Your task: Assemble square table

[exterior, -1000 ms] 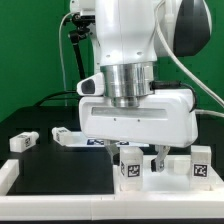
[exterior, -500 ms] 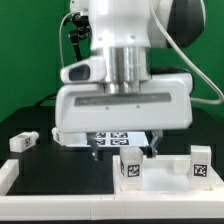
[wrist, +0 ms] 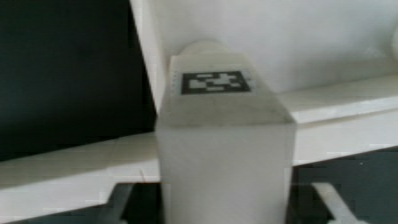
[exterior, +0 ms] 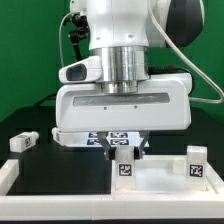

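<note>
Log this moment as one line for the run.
gripper: shut on upright leg | table top: flat, under leg

leg (wrist: 222,150): smooth matt white plastic, with a flat black-and-white printed tag (wrist: 215,82). top (exterior: 165,182): same white plastic, faint sheen. arm (exterior: 120,25): glossy white shell, with a ribbed grey metal-looking collar (exterior: 127,70). table (exterior: 60,165): matt black. backdrop (exterior: 30,70): matt green.

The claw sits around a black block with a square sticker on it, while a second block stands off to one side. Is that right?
Not quite. The block inside the claw is white, not black; only its square sticker is black and white. The exterior view shows this. The rest holds: the claw sits around it, and a second block stands off to the side.
</note>
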Motion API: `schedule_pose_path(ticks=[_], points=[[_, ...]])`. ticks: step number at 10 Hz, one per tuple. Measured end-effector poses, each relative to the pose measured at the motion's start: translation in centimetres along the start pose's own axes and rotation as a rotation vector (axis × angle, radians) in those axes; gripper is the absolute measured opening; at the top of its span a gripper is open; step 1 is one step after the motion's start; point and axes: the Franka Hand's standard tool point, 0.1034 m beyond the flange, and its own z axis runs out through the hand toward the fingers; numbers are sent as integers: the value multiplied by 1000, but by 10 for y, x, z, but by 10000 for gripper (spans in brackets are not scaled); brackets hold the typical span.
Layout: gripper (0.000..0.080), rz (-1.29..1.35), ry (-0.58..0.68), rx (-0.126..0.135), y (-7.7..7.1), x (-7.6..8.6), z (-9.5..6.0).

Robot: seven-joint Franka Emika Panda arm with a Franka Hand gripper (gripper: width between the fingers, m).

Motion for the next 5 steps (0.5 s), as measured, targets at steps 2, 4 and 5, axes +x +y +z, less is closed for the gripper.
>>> schedule_pose_path(ticks=[2, 4, 5], points=[[287, 125, 0, 1, 0, 0, 0], [287, 304, -2, 5, -1, 0, 0], [287, 482, -17, -1, 0, -2, 0]])
